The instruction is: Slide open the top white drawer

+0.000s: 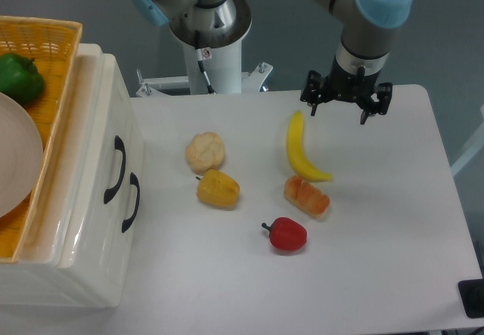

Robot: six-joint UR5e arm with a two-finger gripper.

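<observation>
While the jaws stand spread apart with nothing between them, the gripper (346,102) hangs over the far right part of the tabletop (378,259), just above the upper tip of a yellow banana (299,149). Near it lie an orange-and-white piece of toy food (307,196), a red pepper (287,234), a yellow pepper (218,189) and a pale cauliflower (206,151), all well apart from the cabinet (83,229) at the left edge. On that cabinet's front, the top white drawer (113,134) looks shut, flush with the lower drawer (128,221), its curved black handle (117,169) untouched. A woven yellow basket (53,44) holding a green pepper (20,78) and a pale plate (15,157) sits on the cabinet. By my reading nothing of the task is done: the arm has yet to cross the tabletop, reach the upper handle, catch it and draw the drawer outward.
</observation>
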